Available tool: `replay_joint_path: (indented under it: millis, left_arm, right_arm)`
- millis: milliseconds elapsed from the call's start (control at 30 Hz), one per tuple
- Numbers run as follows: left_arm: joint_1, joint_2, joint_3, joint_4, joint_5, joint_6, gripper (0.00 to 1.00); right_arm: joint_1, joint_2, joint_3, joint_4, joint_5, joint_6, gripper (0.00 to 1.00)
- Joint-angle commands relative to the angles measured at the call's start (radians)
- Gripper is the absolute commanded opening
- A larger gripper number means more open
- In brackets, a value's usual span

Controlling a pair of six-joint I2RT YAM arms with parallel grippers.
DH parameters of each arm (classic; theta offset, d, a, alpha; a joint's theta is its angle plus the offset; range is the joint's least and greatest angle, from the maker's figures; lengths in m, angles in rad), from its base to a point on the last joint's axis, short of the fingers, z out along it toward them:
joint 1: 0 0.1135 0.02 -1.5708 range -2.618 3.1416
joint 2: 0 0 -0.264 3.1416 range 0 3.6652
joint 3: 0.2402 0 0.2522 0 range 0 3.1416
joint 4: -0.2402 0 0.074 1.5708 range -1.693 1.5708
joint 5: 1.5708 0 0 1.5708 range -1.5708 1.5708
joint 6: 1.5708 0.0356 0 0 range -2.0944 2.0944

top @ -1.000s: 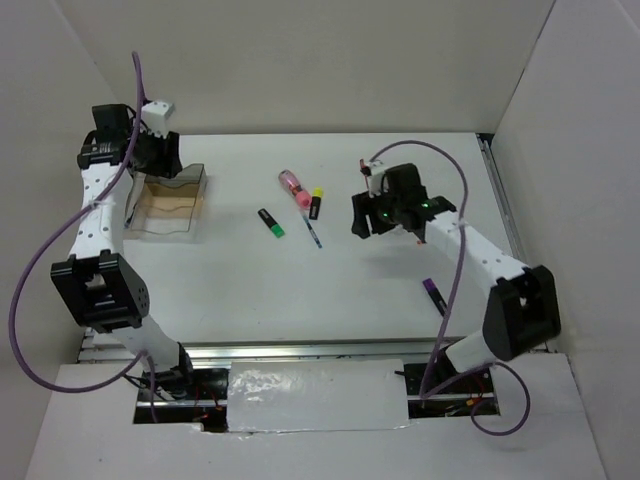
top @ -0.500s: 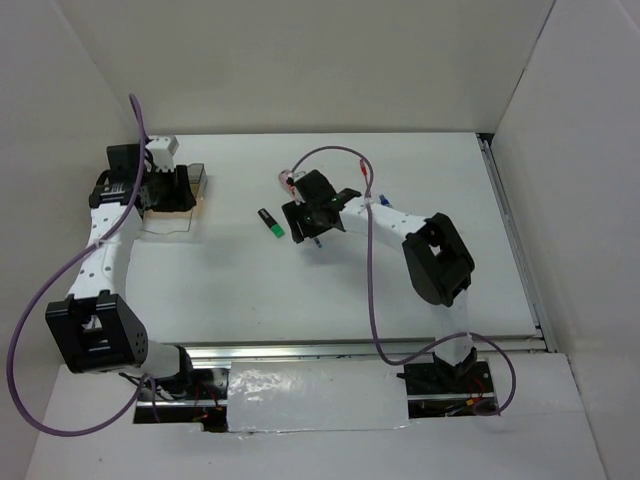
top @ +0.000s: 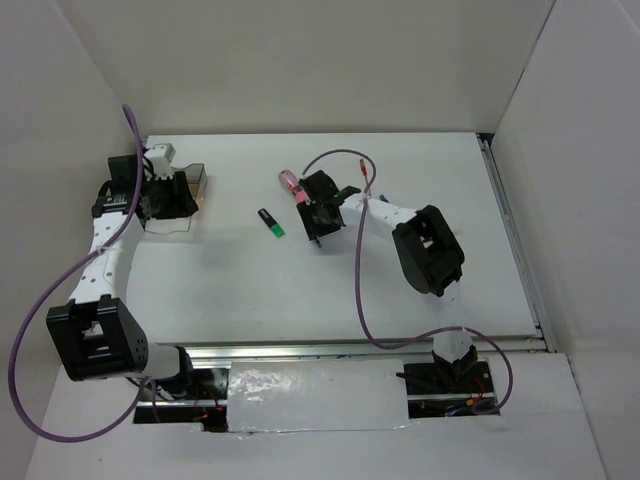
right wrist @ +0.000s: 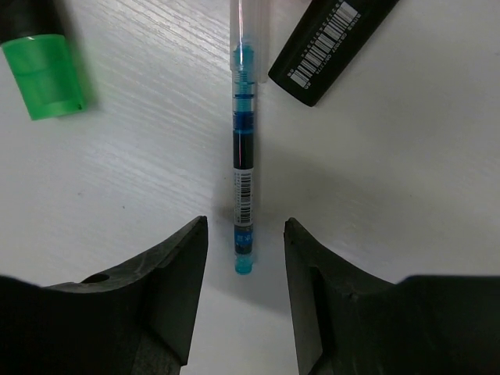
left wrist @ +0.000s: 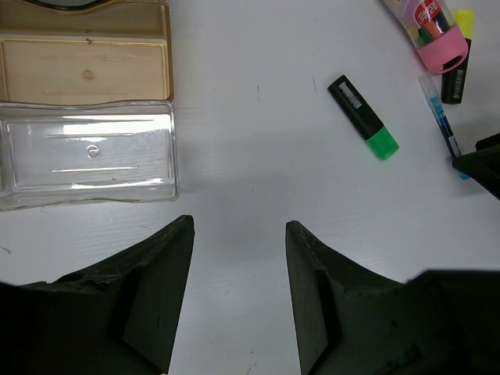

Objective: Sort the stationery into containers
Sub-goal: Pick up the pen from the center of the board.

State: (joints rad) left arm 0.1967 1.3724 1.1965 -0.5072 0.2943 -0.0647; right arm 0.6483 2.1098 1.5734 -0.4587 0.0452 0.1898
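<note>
- Right hand (right wrist: 244,228) is shown in its own wrist view with the fingers apart, one on either side of the lower end of the blue pen (right wrist: 244,148). A strip of bare worktop (right wrist: 406,180) is seen between each finger and the pen, so nothing is clamped.
- In the top view the right hand (top: 318,214) is seen lowered over the middle of the worktop. The pen and the gap between the fingers cannot be made out there.
- In the left wrist view the blue pen (left wrist: 444,125) is seen full length, its near end reaching a black part at the right edge.
- In its wrist view the left hand (left wrist: 238,226) is shown with the fingers apart and only bare worktop between them.
- The tan-bottomed clear box (left wrist: 86,74) is seen plainly in the left wrist view. A clear plastic tray (left wrist: 86,152) touches it on the side nearer the hand.
- In the top view the box (top: 198,183) is largely covered by the left hand (top: 165,195), near the left edge of the worktop.
- The green-ended highlighter (top: 271,222) is seen lying alone between the two hands. Only its green end (right wrist: 43,74) is caught in the right wrist view.
- The pink tube (left wrist: 430,27) and the yellow-ended highlighter (left wrist: 457,66) are shown side by side in the left wrist view.
- In the right wrist view only the highlighter's black barcoded body (right wrist: 328,47) is seen.
- In the top view the tube (top: 290,182) is seen just beyond the right hand.
</note>
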Motion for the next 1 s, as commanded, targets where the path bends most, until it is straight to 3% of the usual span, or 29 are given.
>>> replay_joint_path:
  millis: [0, 133, 233, 400, 467, 667, 800, 967]
  left_arm:
    - [-0.008, -0.027, 0.018, 0.036, 0.017, -0.021, 0.62]
    - [-0.01, -0.033, 0.008, 0.035, -0.007, -0.007, 0.63]
    - [-0.008, -0.036, 0.005, 0.033, 0.005, -0.009, 0.62]
    - [-0.008, -0.078, -0.041, 0.067, 0.077, -0.055, 0.62]
    - [-0.01, -0.111, -0.067, 0.107, 0.17, -0.082, 0.62]
    - [-0.057, -0.263, -0.254, 0.33, 0.423, -0.297, 0.68]
    - [-0.12, -0.349, -0.392, 0.464, 0.447, -0.49, 0.68]
    - [-0.218, -0.368, -0.457, 0.62, 0.448, -0.667, 0.68]
  right_arm:
    - [0.008, 0.024, 0.068, -0.031, -0.008, -0.006, 0.51]
    - [0.008, 0.065, 0.091, -0.044, -0.013, -0.004, 0.49]
    - [0.004, 0.099, 0.114, -0.064, -0.015, -0.013, 0.42]
    - [0.008, 0.099, 0.126, -0.104, -0.016, -0.044, 0.11]
    - [0.01, 0.075, 0.088, -0.11, -0.022, -0.044, 0.0]
    - [0.004, -0.23, -0.087, -0.049, -0.284, -0.046, 0.0]
    - [-0.001, -0.468, -0.159, 0.017, -0.405, -0.007, 0.0]
    - [-0.022, -0.58, -0.194, 0.067, -0.514, 0.095, 0.0]
